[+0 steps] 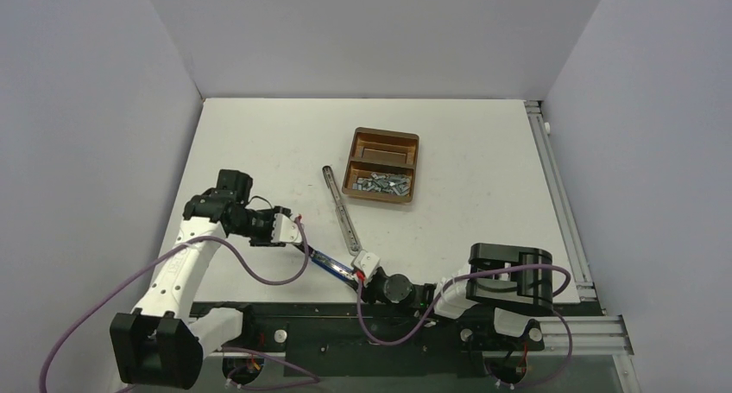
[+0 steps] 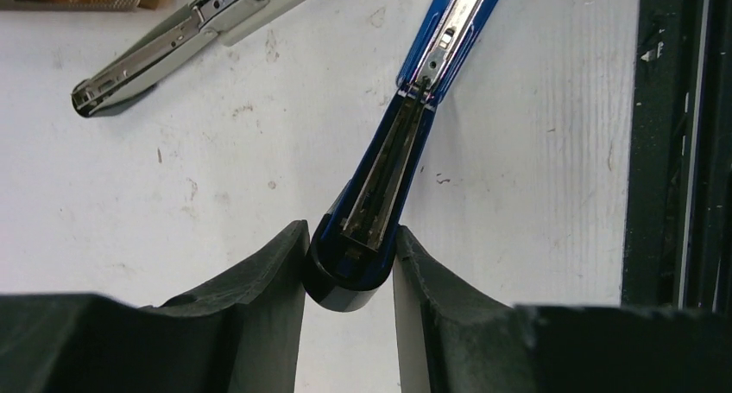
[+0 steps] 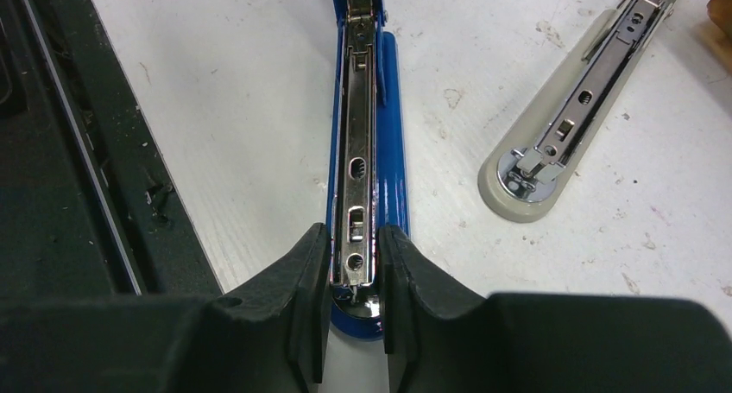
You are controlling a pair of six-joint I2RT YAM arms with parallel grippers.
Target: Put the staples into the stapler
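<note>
The blue stapler (image 1: 328, 261) is opened out, with its top cover held up off the table, near the table's front edge, between my two grippers. My left gripper (image 1: 298, 236) is shut on the rounded end of its blue top cover (image 2: 388, 168), one finger on each side (image 2: 350, 237). My right gripper (image 1: 364, 268) is shut on the other end, its fingers pressing both sides of the silver magazine rail (image 3: 356, 134) over the blue base (image 3: 393, 151). The staples (image 1: 380, 184) lie in a loose pile in the near compartment of a brown tray (image 1: 384, 134), apart from both grippers.
A second, grey stapler (image 1: 341, 208) lies opened flat between the tray and the blue stapler; it shows in the left wrist view (image 2: 190, 39) and the right wrist view (image 3: 561, 134). The black mounting rail (image 1: 345, 320) runs along the near edge.
</note>
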